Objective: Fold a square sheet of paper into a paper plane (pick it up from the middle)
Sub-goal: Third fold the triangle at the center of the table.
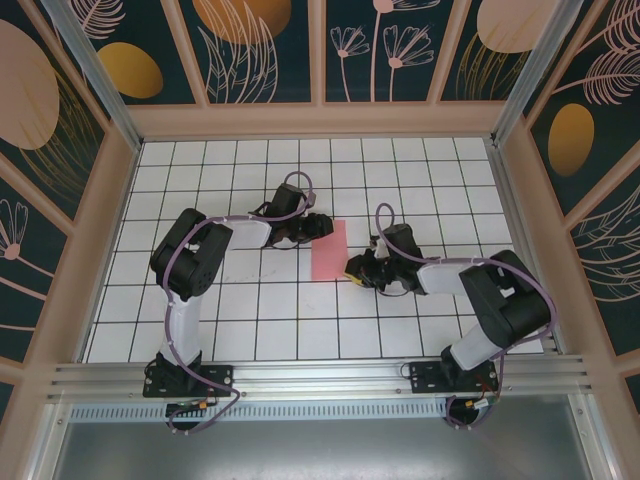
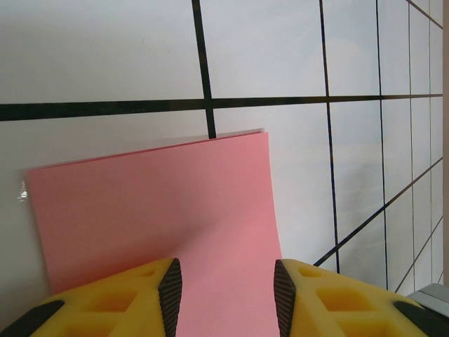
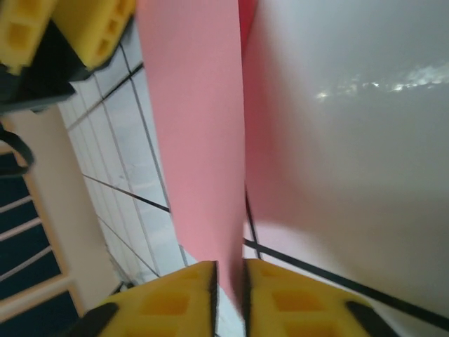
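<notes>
The pink square sheet of paper [image 1: 329,250] lies at the table's middle between my two grippers, looking like a rectangle from above. My left gripper [image 1: 318,228] is at its far left edge. In the left wrist view the jaws [image 2: 227,281] stand open over the sheet [image 2: 154,203], which curves up slightly on its right side. My right gripper [image 1: 352,270] is at the sheet's near right corner. In the right wrist view its jaws [image 3: 229,281] are closing on the sheet's edge [image 3: 196,140], which rises off the table. No paper plane shape shows.
The white grid table [image 1: 250,320] is walled by a wooden frame [image 1: 320,120] at the back and sides. A metal rail [image 1: 320,378] carrying both arm bases runs along the near edge. The left gripper's yellow fingers [image 3: 63,28] show beyond the sheet in the right wrist view.
</notes>
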{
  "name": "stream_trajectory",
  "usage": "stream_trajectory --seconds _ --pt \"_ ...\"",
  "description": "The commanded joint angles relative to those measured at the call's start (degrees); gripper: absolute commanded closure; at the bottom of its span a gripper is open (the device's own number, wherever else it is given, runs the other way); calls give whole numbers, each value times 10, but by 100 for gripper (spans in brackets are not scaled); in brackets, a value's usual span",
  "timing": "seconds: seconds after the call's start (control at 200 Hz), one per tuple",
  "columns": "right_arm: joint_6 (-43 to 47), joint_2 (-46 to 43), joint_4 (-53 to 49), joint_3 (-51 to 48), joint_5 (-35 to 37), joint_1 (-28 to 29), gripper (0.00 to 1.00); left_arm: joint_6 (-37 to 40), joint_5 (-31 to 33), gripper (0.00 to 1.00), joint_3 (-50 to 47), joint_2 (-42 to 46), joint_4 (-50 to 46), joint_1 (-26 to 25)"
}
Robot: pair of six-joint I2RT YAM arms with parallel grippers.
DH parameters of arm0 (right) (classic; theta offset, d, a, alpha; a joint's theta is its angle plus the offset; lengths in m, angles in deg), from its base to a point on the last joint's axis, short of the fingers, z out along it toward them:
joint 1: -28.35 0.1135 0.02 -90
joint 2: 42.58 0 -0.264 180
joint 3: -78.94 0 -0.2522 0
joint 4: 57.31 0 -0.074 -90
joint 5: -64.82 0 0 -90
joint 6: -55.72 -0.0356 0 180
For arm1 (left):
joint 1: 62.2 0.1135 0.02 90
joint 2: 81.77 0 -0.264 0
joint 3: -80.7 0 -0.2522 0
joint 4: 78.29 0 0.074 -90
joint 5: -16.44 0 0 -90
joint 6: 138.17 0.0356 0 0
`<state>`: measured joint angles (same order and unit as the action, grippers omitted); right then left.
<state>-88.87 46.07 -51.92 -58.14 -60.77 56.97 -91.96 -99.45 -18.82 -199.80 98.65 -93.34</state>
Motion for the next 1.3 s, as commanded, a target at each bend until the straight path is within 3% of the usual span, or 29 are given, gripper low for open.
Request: stream_trajectory --seconds 0.0,0.18,0.415,0.56,0.776,1.066,1.291 --pt "-16 -35 39 -11 13 4 88 3 37 58 -11 -24 -42 3" --pt "-13 -32 36 3 8 4 98 0 26 58 -10 -13 -34 3" --pt "-8 27 -6 68 18 5 99 21 3 52 -7 40 -29 3" --pt "-1 63 -37 100 20 6 100 42 32 50 -10 66 -43 4" --pt "19 87 -84 134 28 9 100 45 69 55 -24 50 -55 13" --pt "79 52 -187 128 12 12 100 64 60 56 -16 66 -49 20" --pt "91 10 -226 113 12 13 100 50 42 66 -28 40 -42 20"
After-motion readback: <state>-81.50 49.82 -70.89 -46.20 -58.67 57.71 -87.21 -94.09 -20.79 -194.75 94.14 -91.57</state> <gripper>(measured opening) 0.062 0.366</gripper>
